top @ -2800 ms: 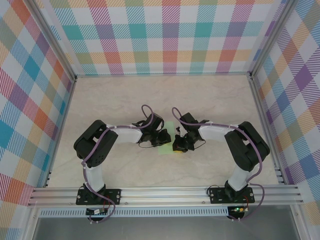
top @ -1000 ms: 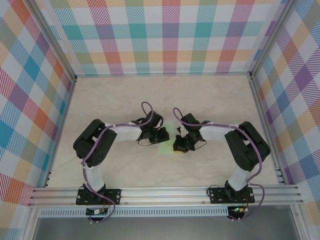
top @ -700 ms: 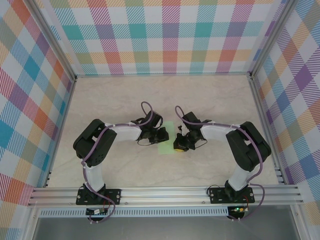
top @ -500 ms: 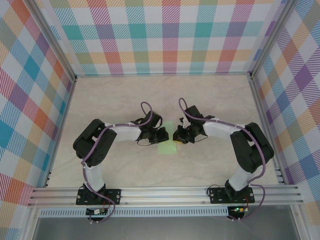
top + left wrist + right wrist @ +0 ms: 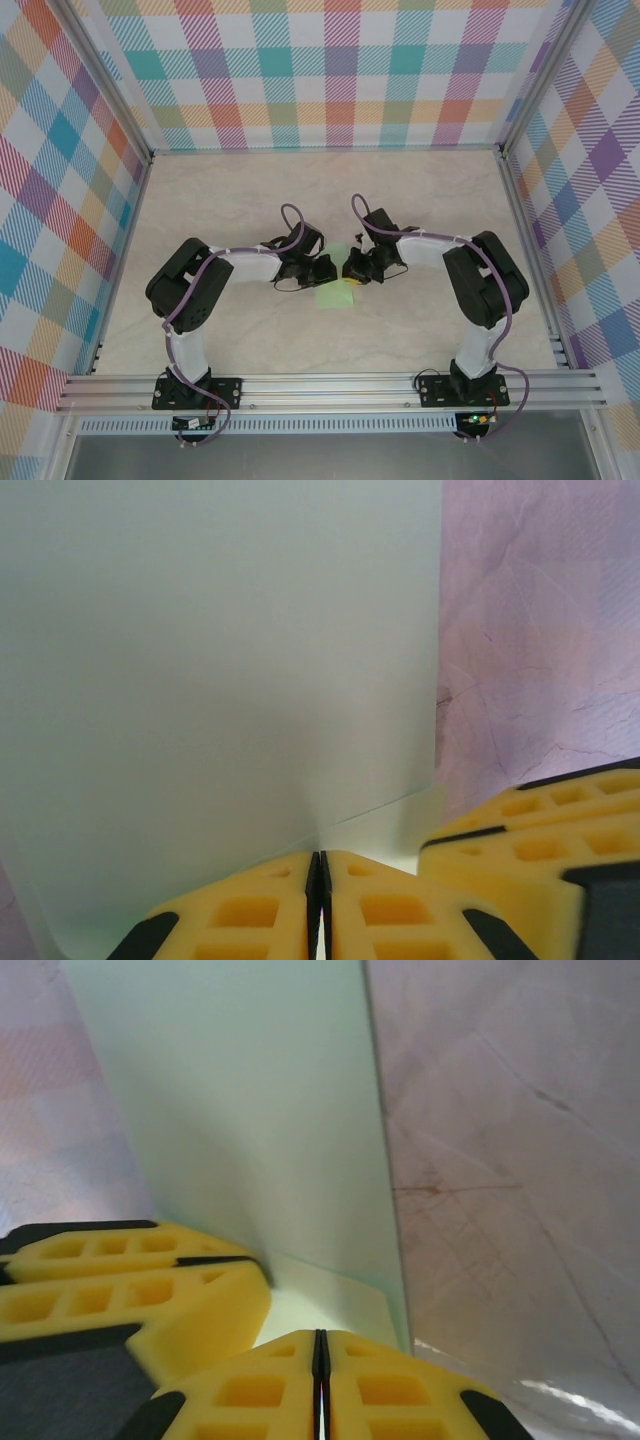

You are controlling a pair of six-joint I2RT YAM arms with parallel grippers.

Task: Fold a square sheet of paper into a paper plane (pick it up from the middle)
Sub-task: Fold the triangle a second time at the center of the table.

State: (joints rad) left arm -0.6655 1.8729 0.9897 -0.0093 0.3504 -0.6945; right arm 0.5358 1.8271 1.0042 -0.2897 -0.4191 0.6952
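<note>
The square sheet of paper [image 5: 334,293], pale mint green, lies on the table between the two arms. My left gripper [image 5: 329,272] and right gripper [image 5: 351,272] meet tip to tip over its middle. In the left wrist view the sheet [image 5: 220,660] spreads ahead of my shut left gripper [image 5: 320,858], and a lower layer's edge runs out from the tips. The right fingers [image 5: 530,835] show at the lower right. In the right wrist view my right gripper [image 5: 321,1336] is shut with its tips on the paper [image 5: 260,1110]. The left fingers [image 5: 130,1290] sit close beside it.
The pale marble tabletop [image 5: 250,200] is bare around the paper. Checked walls with aluminium posts [image 5: 110,110] close in the left, back and right. An aluminium rail [image 5: 330,385] with both arm bases runs along the near edge.
My right gripper has swung toward the back to meet the left gripper over the paper. The left arm has barely moved. More of the sheet's near part now shows.
</note>
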